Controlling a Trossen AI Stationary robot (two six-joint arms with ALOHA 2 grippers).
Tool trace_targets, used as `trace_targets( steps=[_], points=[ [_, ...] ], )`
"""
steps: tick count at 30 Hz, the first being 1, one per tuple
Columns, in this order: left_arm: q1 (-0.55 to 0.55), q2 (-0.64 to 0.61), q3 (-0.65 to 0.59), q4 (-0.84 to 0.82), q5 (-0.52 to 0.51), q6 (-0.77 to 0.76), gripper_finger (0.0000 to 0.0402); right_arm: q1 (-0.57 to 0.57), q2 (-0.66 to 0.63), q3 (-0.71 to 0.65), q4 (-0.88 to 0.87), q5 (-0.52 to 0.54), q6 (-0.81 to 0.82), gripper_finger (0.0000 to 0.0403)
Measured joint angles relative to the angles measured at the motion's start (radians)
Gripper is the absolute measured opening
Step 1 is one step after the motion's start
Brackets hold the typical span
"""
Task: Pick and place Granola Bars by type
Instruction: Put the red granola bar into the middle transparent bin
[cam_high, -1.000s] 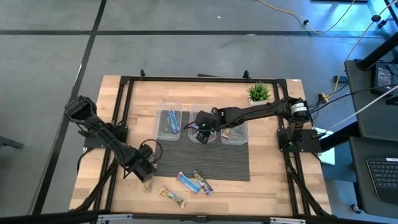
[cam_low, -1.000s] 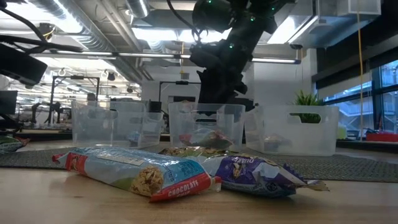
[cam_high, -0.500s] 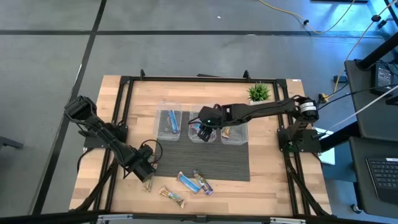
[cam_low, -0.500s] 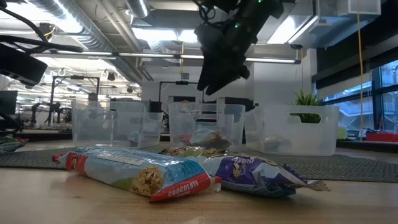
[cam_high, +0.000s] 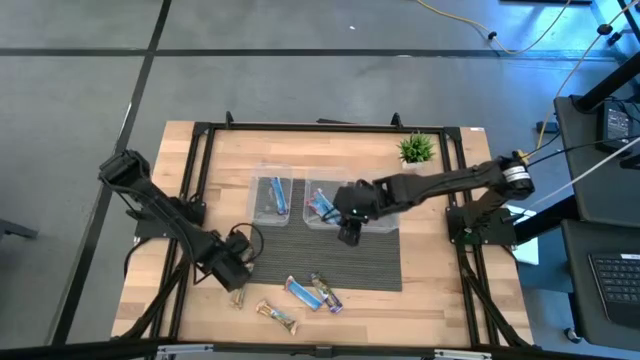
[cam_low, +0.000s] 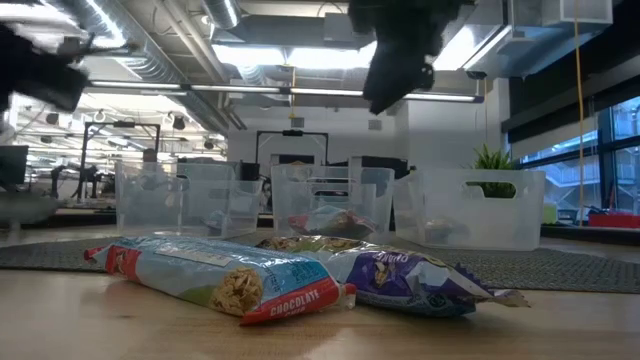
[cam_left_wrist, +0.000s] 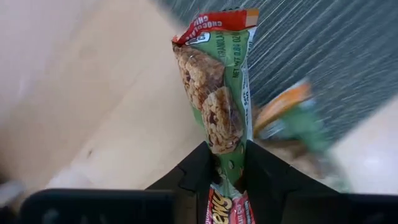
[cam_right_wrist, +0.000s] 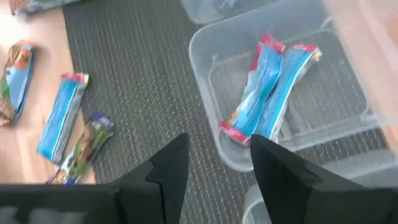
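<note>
My left gripper (cam_high: 234, 282) is at the table's near left, shut on a green granola bar with a red end (cam_left_wrist: 214, 93). A second green-and-orange bar (cam_left_wrist: 289, 118) lies blurred beside it. My right gripper (cam_high: 347, 236) hangs open over the dark mat (cam_high: 300, 255), just in front of the middle clear bin (cam_high: 325, 207), with nothing between its fingers (cam_right_wrist: 258, 155). Two blue bars with red ends (cam_right_wrist: 267, 90) lie flat in that bin. A blue bar (cam_high: 276, 195) lies in the left bin. Three more bars (cam_high: 302, 293) (cam_high: 326, 293) (cam_high: 278, 315) lie flat near the front edge. My left gripper pinches the green bar near its close end (cam_left_wrist: 225, 163) between its two fingers, one on each long edge. The wrapper is squeezed narrow there. The bar reaches out beyond the fingertips, along the fingers. I cannot tell whether it is clear of the table.
A third clear bin (cam_high: 376, 213) stands to the right of the middle one. A small green plant (cam_high: 416, 149) stands at the far right of the table. A black frame (cam_high: 200, 140) runs around the tabletop, and bare wood (cam_high: 420, 270) lies to the right of the mat.
My right gripper has come up out of the middle bin and moved toward the near edge and a little right, over the mat. The two blue bars stay in the bin. My left arm has shifted slightly and shows blurred in the low view.
</note>
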Motion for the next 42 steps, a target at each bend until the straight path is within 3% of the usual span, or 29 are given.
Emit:
trace_targets(
  steps=[5,9,18,22,31,42],
  points=[
    [0.073,-0.092,0.08,0.009,-0.164,0.145,0.0081,0.057,-0.006,0.0,-0.02,-0.001,0.027,0.0175],
    [0.178,-0.141,0.161,0.073,-0.28,0.424,0.0078,0.097,-0.006,0.0,-0.024,-0.005,0.027,0.0174],
    [0.473,-0.132,0.264,0.395,-0.27,1.239,0.0071,0.151,-0.006,0.0,-0.058,-0.004,0.189,0.0174],
    [0.584,-0.133,0.265,0.565,-0.217,1.478,0.0071,0.19,-0.005,0.0,-0.064,-0.004,0.277,0.0174],
    [0.776,-0.036,0.265,0.695,-0.019,1.381,0.007,0.289,-0.004,0.0,-0.063,0.095,0.508,0.0174],
    [0.802,0.192,0.265,0.7,-0.005,1.32,0.007,0.352,-0.004,0.0,-0.041,0.165,0.664,0.0174]
  ],
)
